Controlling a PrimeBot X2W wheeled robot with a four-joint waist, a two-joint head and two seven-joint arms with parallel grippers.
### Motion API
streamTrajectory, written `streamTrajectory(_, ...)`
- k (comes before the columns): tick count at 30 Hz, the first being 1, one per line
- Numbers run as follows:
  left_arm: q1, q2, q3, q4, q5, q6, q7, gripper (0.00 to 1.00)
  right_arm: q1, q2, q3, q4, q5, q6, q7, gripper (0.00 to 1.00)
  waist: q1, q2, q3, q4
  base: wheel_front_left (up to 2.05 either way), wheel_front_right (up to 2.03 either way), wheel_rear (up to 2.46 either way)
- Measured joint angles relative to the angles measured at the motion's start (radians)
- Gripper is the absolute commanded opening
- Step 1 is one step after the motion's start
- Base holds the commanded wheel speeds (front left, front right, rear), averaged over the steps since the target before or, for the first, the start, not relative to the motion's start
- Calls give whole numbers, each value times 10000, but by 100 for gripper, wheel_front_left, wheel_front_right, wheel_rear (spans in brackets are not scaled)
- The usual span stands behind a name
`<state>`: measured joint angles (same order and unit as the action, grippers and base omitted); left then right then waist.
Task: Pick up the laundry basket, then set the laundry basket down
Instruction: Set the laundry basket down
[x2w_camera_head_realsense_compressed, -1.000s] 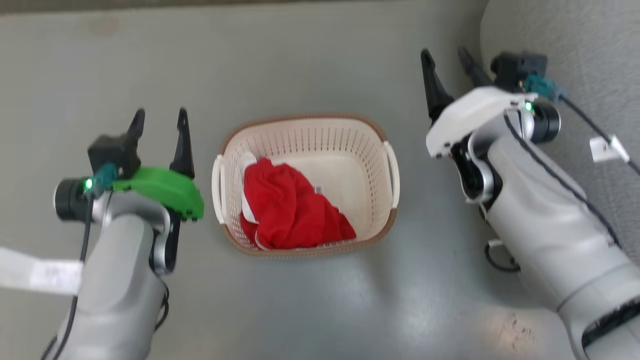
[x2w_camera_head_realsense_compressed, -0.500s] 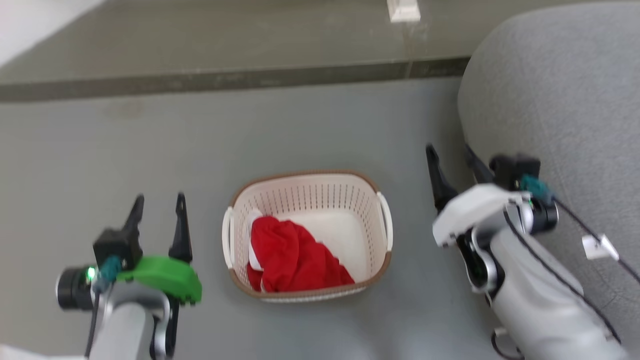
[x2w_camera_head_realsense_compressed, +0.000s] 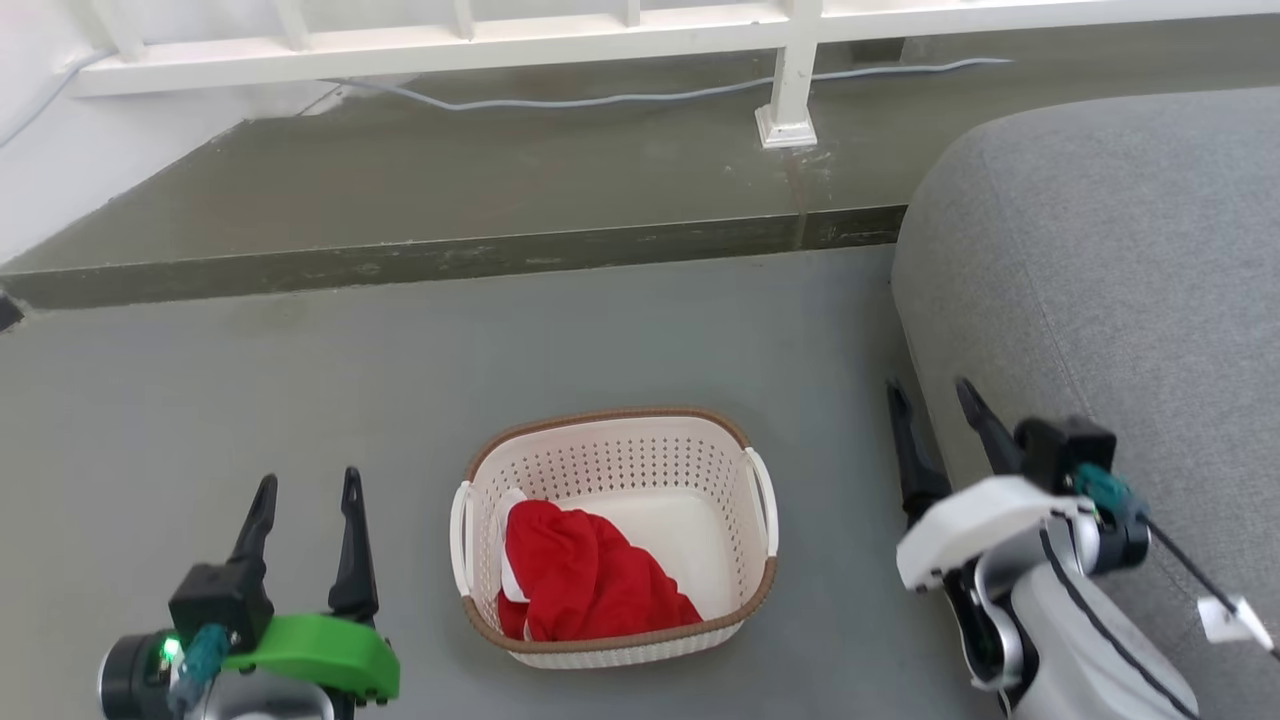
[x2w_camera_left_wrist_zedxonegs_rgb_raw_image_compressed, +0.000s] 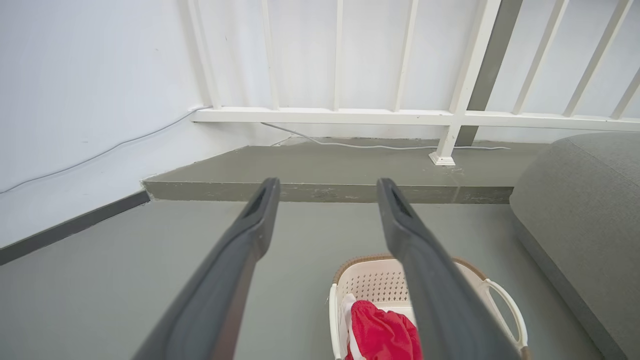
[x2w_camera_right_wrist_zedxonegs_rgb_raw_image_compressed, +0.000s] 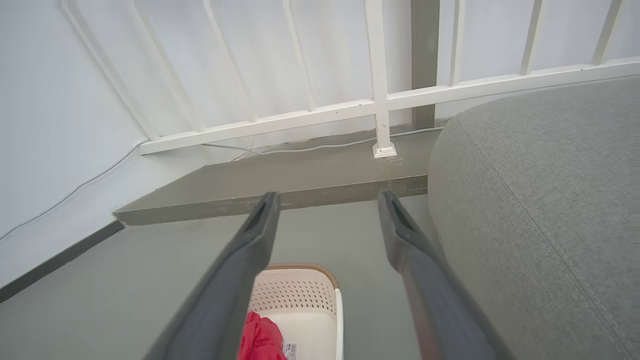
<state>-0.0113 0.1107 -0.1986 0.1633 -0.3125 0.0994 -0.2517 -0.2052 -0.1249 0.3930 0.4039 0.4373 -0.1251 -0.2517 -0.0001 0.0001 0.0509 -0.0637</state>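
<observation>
Head view: laundry basket (x2w_camera_head_realsense_compressed: 612, 462) sits on the floor (x2w_camera_head_realsense_compressed: 300, 400) between left hand (x2w_camera_head_realsense_compressed: 309, 478) and right hand (x2w_camera_head_realsense_compressed: 928, 384); neither touches it.
Left wrist view: left hand released, empty.
Right wrist view: right hand released, empty.
Progress: basket grounded, ungripped; lift either pending or completed, undetermined.

A smooth grey floor (x2w_camera_head_realsense_compressed: 650, 330) runs back to a low raised step (x2w_camera_head_realsense_compressed: 500, 180) of darker, olive-grey concrete, scuffed along its front edge. On the step stands a white railing (x2w_camera_head_realsense_compressed: 600, 40) with slim upright bars. The square foot (x2w_camera_head_realsense_compressed: 787, 125) of one post sits back from the step's front edge. A pale cable (x2w_camera_head_realsense_compressed: 650, 97) trails along the step under the rail. A white wall (x2w_camera_left_wrist_zedxonegs_rgb_raw_image_compressed: 75, 100) closes the left side, with a dark skirting (x2w_camera_left_wrist_zedxonegs_rgb_raw_image_compressed: 70, 227) at the floor. A grey fabric sofa (x2w_camera_head_realsense_compressed: 1100, 250) stands at the right. The light is soft and even.
</observation>
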Motion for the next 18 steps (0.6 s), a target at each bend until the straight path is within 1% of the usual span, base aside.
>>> streamTrajectory(2,220,-6,40,-196,121,67,0,100,283,38,-123,-174,-96,0,0,100,0,0,-14,10,0,0,0)
streamTrajectory(18,1168,-61,485,-1248,284,75,0,100,1232,322,-826,-1329,-823,0,0,100,0,0,60,20,0,0,0)
